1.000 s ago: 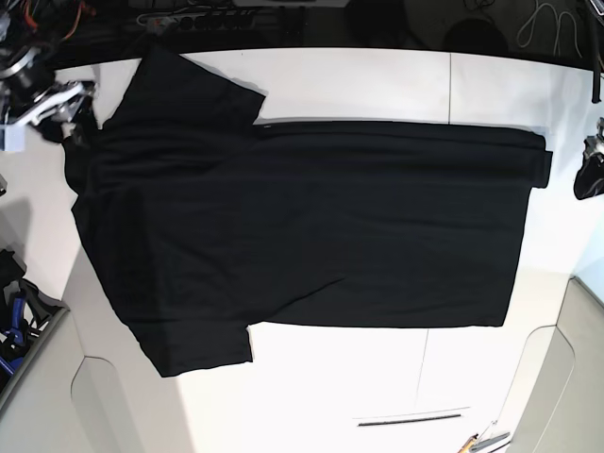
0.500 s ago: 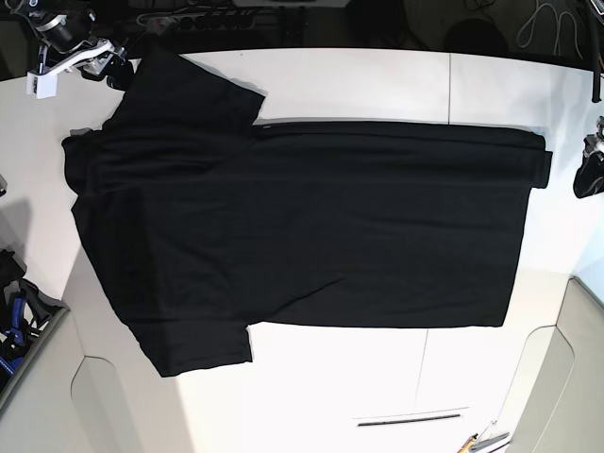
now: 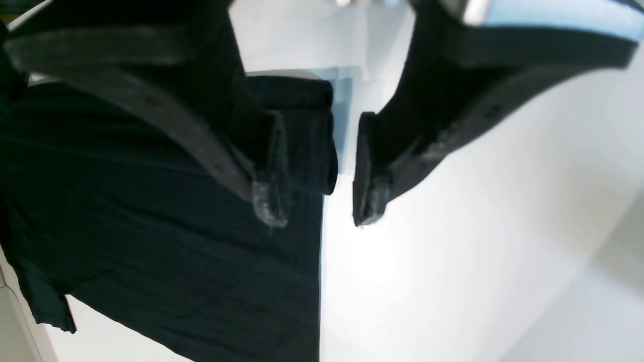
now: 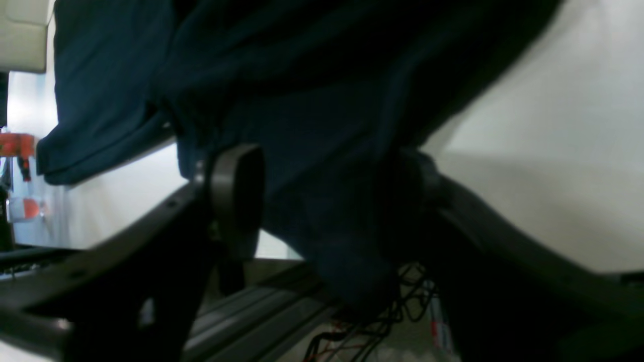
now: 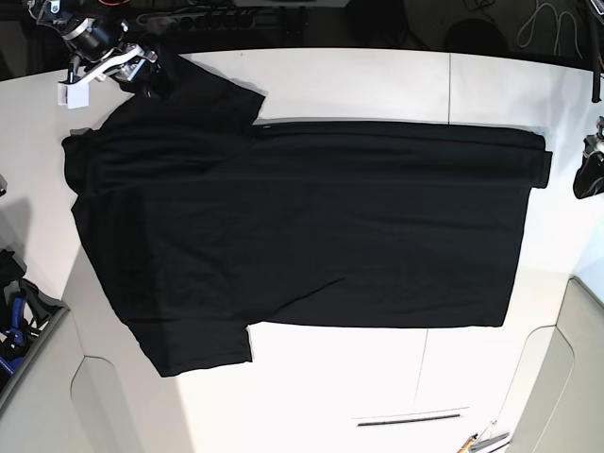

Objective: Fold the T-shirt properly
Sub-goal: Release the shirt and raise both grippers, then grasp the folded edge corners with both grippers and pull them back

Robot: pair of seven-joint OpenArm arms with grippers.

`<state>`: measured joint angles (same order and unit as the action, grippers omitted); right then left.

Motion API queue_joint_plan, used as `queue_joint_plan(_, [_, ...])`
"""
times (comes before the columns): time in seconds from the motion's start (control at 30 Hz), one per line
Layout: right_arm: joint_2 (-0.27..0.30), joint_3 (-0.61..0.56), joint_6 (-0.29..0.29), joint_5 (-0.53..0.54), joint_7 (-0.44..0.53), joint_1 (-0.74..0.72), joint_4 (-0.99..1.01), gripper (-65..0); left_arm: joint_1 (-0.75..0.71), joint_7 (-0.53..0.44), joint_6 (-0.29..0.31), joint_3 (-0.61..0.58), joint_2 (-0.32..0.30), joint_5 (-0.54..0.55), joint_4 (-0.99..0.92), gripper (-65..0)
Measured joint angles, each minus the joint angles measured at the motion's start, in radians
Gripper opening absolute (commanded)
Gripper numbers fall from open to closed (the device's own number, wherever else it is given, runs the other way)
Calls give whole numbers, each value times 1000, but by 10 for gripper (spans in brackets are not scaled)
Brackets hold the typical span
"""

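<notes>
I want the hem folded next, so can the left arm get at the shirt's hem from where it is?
Probably yes. The left gripper hangs part open, well above the table and off to the side of the T-shirt's doubled-over hem corner, with only bare table beside it and nothing between.

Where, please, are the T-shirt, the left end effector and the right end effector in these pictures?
T-shirt (image 5: 311, 226): base view, middle of the body.
Left end effector (image 3: 314, 213): left wrist view, gap between its part-open fingertips.
Right end effector (image 4: 327, 201): right wrist view, between its fingers, over the sleeve fabric.
</notes>
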<state>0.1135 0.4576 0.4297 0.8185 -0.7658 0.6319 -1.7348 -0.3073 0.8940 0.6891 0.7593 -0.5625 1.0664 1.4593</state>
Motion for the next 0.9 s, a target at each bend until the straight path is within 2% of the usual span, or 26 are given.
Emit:
queue_joint_plan(0.1, [0,0,-4,-6,-14,0,3,-545,0,0,0,0,0,0,0,-405])
queue_joint_plan(0.13, [0,0,14,-8,-18,0,3,-612,0,0,0,0,0,0,0,-405])
queue_joint_plan(0.17, [0,-1,34,-6,-26,0,6,-650,0,0,0,0,0,0,0,-405])
queue_joint_plan(0.3, [-3,-3,90,99,-35,-15,9,-650,0,0,0,0,0,0,0,-405])
queue_joint_plan(0.43, [-3,-10,122,140,-34,-98,9,-650,0,0,0,0,0,0,0,-405])
queue_joint_plan(0.7, [-8,-24,123,119,-40,-317,11,-650,0,0,0,0,0,0,0,-405])
queue_joint_plan(0.8, [-8,-53,128,69,-34,-413,11,-650,0,0,0,0,0,0,0,-405])
queue_joint_plan(0.9, [-8,-102,128,-26,-5,-479,11,-650,0,0,0,0,0,0,0,-405])
